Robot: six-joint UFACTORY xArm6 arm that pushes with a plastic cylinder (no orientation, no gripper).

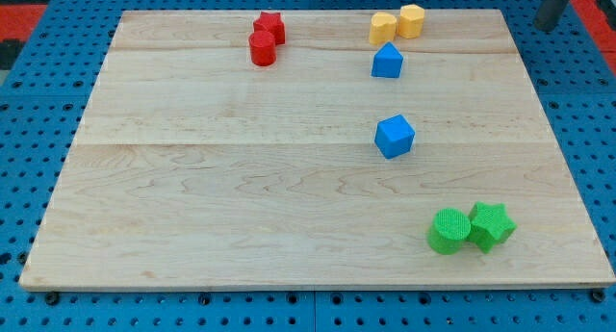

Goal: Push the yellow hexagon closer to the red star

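The yellow hexagon (412, 20) sits near the view's top, right of centre, touching a yellow heart (383, 28) on its left. The red star (270, 26) lies well to the left of it near the top edge, touching a red cylinder (262, 48) just below. My rod shows at the view's top right corner, with my tip (545, 26) off the board and well to the right of the yellow hexagon, touching no block.
A blue triangular block (387, 61) lies just below the yellow heart. A blue cube (395, 136) sits mid-board. A green cylinder (449, 230) and green star (491, 225) touch at the bottom right. The wooden board (192, 178) lies on blue pegboard.
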